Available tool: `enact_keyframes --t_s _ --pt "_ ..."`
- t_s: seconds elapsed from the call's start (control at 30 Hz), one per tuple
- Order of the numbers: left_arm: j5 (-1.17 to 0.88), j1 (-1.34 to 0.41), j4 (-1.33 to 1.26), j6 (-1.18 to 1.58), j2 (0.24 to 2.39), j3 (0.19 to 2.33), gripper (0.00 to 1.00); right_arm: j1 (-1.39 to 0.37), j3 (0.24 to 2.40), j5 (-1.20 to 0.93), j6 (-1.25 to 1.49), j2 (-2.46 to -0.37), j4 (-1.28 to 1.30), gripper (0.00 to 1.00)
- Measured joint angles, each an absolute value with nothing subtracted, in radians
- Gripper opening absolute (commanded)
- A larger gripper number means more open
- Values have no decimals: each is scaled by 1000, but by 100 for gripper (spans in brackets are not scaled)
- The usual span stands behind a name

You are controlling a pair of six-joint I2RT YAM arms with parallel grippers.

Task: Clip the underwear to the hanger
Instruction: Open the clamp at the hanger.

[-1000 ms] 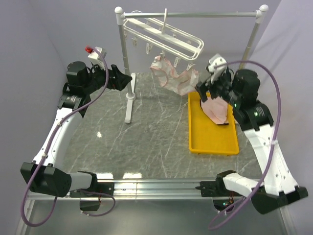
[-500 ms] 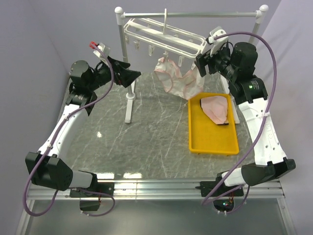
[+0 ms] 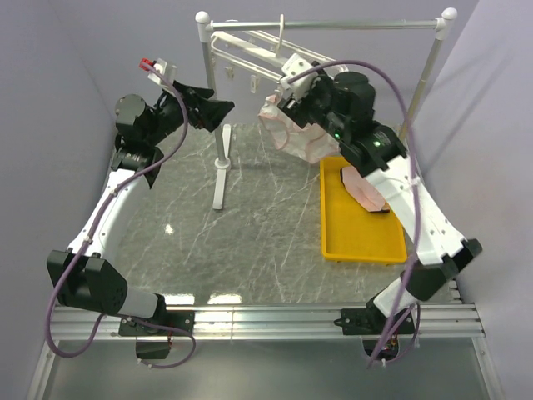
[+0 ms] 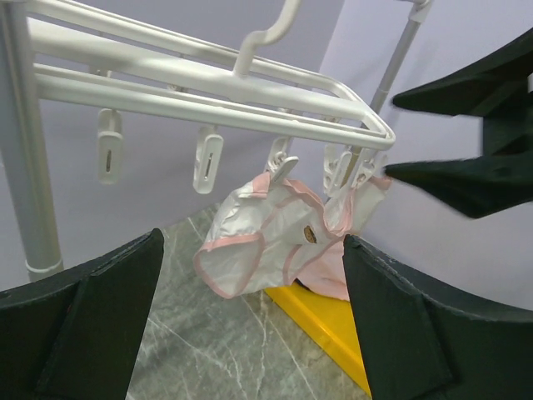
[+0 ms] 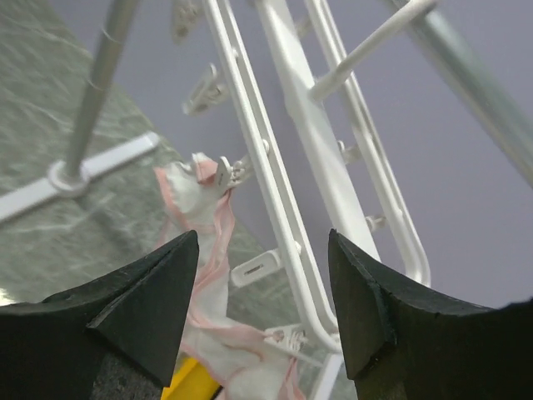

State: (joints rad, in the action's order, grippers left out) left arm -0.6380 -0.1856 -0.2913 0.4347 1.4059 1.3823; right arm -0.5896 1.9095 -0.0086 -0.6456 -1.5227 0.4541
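At upper centre of the overhead view, one pair of underwear (image 3: 310,147) hung clipped beneath the hanger (image 3: 254,55), whose bars ran left to right. Right claw (image 3: 289,98) and left claw (image 3: 218,112) both gaped empty; a second pair (image 3: 366,187) lay in the yellow tray (image 3: 362,242), below the nearer right claw.

Underwear (image 4: 266,246) below hanger (image 4: 250,115); another pair (image 3: 364,188) in tray (image 3: 362,239).

Hanger (image 3: 258,54) right end hidden behind right arm (image 3: 379,154) in top view, hung underwear (image 3: 310,148) partly covered too, 2nd underwear (image 3: 364,190) in tray (image 3: 364,243) half under arm, clips (image 3: 252,82) too small there.
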Motion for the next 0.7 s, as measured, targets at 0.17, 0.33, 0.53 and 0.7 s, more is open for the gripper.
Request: enact_keyframes --t_s 0.17,0.33,0.53,0.7 --pt "-630 -173 -303 463 1406 1382 95 -609 1909 88 -732 -1623 421 71" --pt "-625 -167 -306 468 1406 1383 95 -633 1909 138 -811 -1666 389 68" --pt "-619 -164 -306 469 1406 1386 96 -604 1914 179 -881 -1721 338 58" --pt "-609 -162 -305 466 1412 1401 95 -550 1913 202 -929 -1731 310 30"
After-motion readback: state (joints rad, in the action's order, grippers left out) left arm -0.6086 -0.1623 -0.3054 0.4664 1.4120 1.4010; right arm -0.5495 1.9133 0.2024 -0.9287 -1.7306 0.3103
